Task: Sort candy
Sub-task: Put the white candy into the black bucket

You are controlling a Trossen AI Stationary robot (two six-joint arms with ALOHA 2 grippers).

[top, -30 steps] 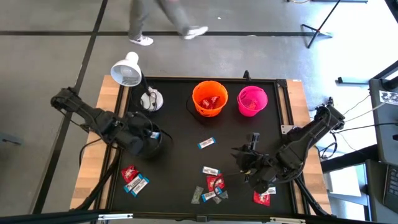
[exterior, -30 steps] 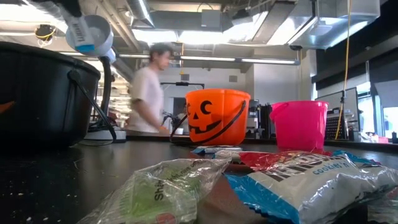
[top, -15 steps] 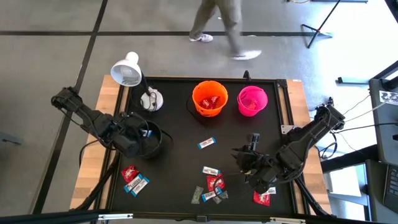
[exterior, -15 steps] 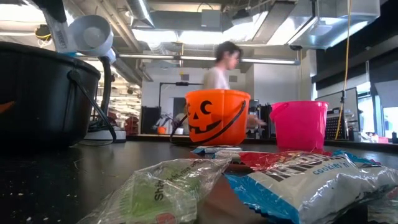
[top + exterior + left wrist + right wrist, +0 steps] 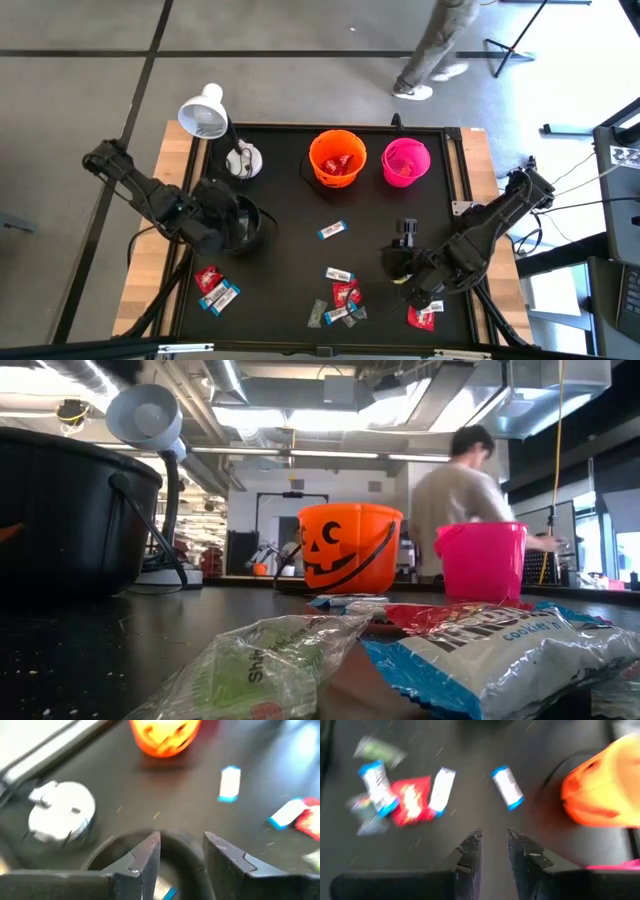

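The left gripper [image 5: 181,852] hangs over the black bucket [image 5: 238,222], fingers parted and nothing between them; something blue shows below, perhaps a sweet inside. Right of that bucket, candy [image 5: 340,295] lies scattered on the mat, with one blue-and-white piece [image 5: 332,231] nearer the orange bucket [image 5: 337,158]. Farther right, the right gripper [image 5: 493,851] hovers empty, fingers slightly apart.

Plastic pails, crinkled wrappers, a matt black table

The orange bucket [image 5: 350,548] and pink bucket [image 5: 481,560] look like smooth, slightly glossy plastic; the black bucket [image 5: 70,510] is duller. The candy [image 5: 470,655] sits in shiny, creased film wrappers, one clear and greenish. The tabletop [image 5: 290,250] is matt black with bare wood edges [image 5: 175,160]. The lamp [image 5: 204,115] has a smooth white shade.
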